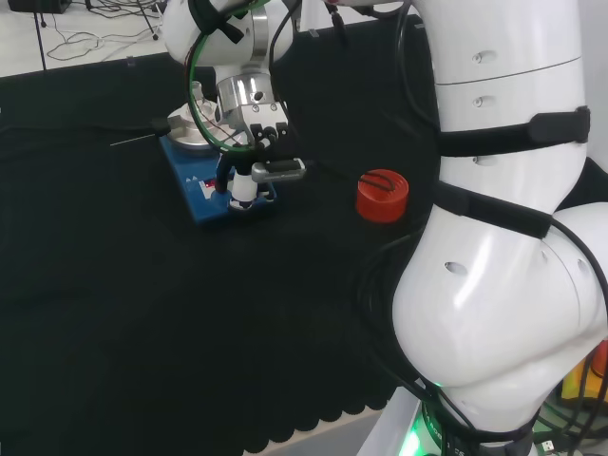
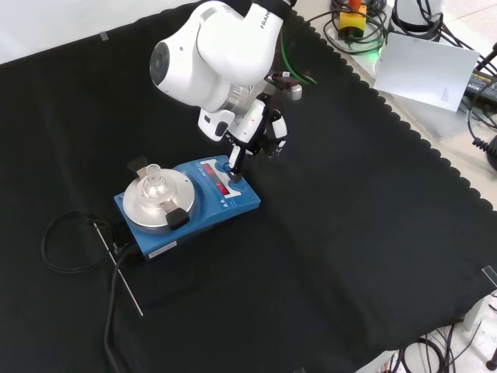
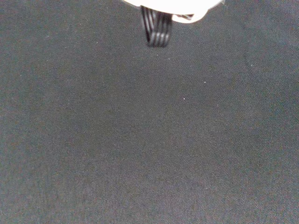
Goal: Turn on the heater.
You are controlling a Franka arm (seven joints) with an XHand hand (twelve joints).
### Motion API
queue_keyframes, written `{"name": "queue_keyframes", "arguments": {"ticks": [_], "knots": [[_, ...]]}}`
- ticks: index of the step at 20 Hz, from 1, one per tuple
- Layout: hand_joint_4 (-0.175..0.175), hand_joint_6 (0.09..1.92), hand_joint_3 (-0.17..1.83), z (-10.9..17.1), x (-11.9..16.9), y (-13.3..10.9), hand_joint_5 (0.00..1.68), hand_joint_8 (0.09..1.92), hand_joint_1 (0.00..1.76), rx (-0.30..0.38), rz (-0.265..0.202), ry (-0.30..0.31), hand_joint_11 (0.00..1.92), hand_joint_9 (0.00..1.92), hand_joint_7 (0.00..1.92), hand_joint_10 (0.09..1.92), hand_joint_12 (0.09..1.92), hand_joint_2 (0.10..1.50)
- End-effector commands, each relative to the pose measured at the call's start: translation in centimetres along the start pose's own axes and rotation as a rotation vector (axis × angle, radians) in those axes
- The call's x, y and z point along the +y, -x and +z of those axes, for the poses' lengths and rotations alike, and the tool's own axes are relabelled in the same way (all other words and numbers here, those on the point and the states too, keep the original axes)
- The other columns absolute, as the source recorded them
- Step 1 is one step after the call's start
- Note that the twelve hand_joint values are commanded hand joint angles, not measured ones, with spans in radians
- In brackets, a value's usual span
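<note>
One straight finger of the hand (image 2: 252,128) is pressed onto the heater (image 2: 186,203) panel at five o'clock, the other fingers curled.

Blue heater (image 2: 203,203) flat on the black cloth.
Round silver top plate carrying 1 small clear flask (image 2: 154,180); its red-lit front panel lies directly under the hand (image 2: 250,132).

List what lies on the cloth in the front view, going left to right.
Coiled black cable → thin metal rod → blue heater carrying a small glass flask → hand, one finger down on the heater's panel.
</note>
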State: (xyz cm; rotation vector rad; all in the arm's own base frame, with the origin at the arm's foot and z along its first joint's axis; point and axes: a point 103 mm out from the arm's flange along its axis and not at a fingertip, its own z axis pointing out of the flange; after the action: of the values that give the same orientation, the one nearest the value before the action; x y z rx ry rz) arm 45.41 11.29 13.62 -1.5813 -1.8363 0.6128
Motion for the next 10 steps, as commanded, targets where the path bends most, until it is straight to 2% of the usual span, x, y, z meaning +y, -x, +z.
{"name": "queue_keyframes", "arguments": {"ticks": [1,10], "knots": [[-0.062,0.42,0.97,0.21,0.11,0.02,0.23,1.52,1.4,-0.002,0.003,-0.004,1.09,1.48,1.45,1.42,1.28,0.74],[-0.063,0.42,0.97,0.48,0.23,0.04,0.24,1.52,1.4,-0.008,0.007,-0.015,1.09,1.48,1.45,1.42,1.27,0.73]]}}
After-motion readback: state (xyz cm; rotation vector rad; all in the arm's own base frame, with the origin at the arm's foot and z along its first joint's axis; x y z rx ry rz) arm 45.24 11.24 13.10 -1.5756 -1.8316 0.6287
